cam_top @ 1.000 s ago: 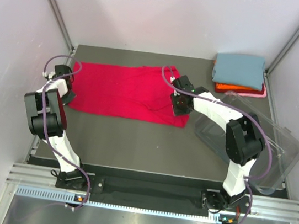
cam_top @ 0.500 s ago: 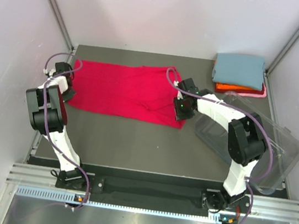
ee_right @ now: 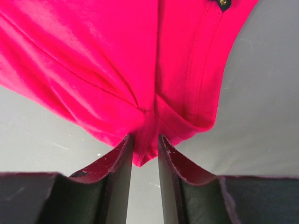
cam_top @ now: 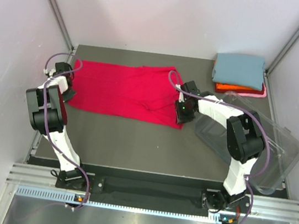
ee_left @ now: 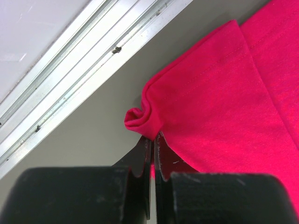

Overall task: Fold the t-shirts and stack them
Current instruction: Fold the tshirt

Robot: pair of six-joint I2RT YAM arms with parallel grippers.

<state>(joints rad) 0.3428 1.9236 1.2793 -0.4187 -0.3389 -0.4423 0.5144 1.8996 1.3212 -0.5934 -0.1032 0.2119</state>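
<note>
- Top external view is showing the red shirt (cam_top: 124,92) lying flat on the desk (cam_top: 134,143), between both arms.
- Left pincer (ee_left: 153,140) is pressing shut on the shirt's corner by the rail (ee_left: 79,70).
- Right pincer (ee_right: 145,142) is closing on a bunch of cloth at the other end.
- Folding this shirt looks like the step going on.
- Next, I think both pincers are needing to lift together and bring one half over.
- Folded shirts (cam_top: 239,69) are sitting stacked in the far right corner.
</note>
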